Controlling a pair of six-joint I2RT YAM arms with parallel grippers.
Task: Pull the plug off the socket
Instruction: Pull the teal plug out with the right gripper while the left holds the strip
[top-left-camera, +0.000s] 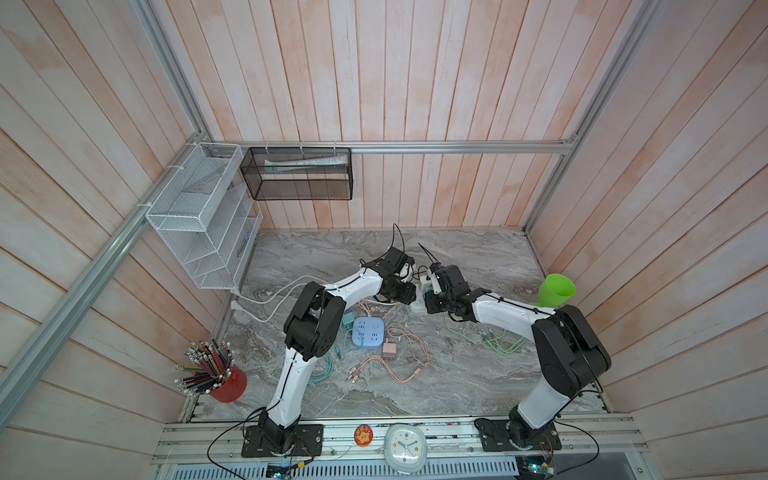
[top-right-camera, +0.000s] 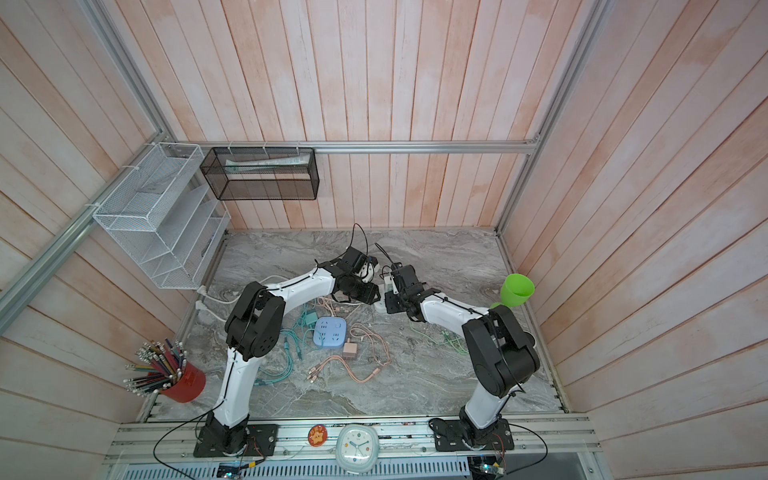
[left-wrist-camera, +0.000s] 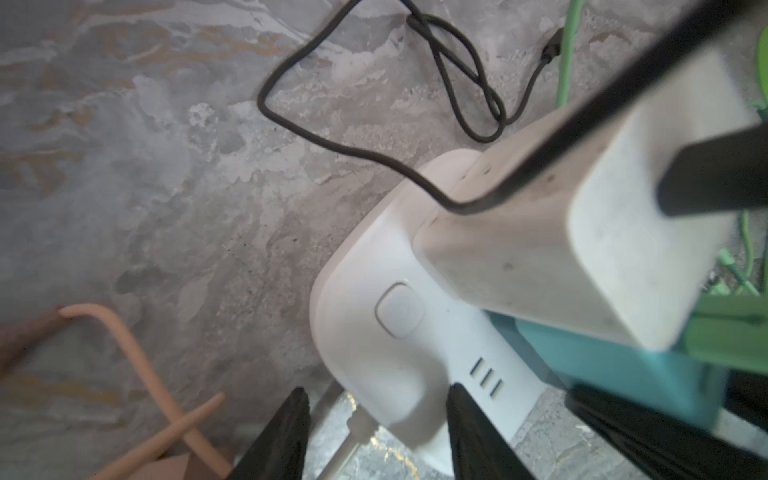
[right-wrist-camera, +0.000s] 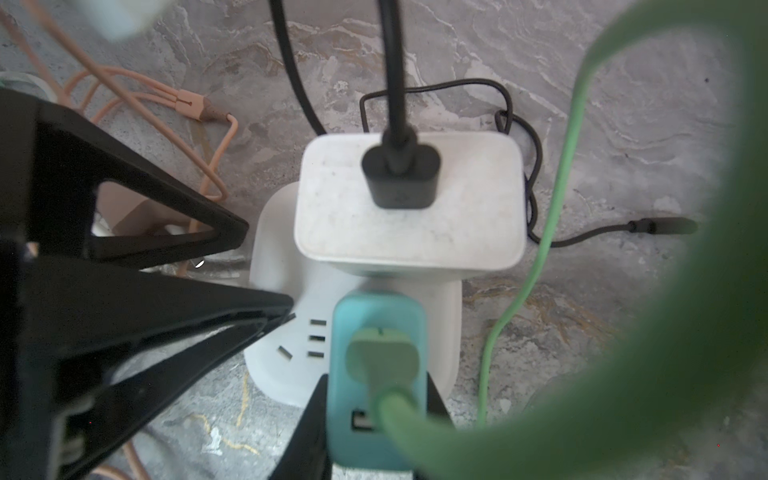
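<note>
Teal plug (right-wrist-camera: 376, 320), seated in the white socket strip (top-left-camera: 417, 306) at mid-frame in a top view, sits clamped in the right pincer (right-wrist-camera: 376, 380). Left pincer (left-wrist-camera: 378, 390) stands apart astride the strip's end, perhaps touching it.

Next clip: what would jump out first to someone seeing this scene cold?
Both arms meet mid-table over a white power strip, where the right hand is clamped on a teal plug seated beside a bulky white adapter. The left hand straddles the strip's button end, open. Loose pink cables sprawl nearby, and a bright green cup stands out at the table's right edge.
</note>
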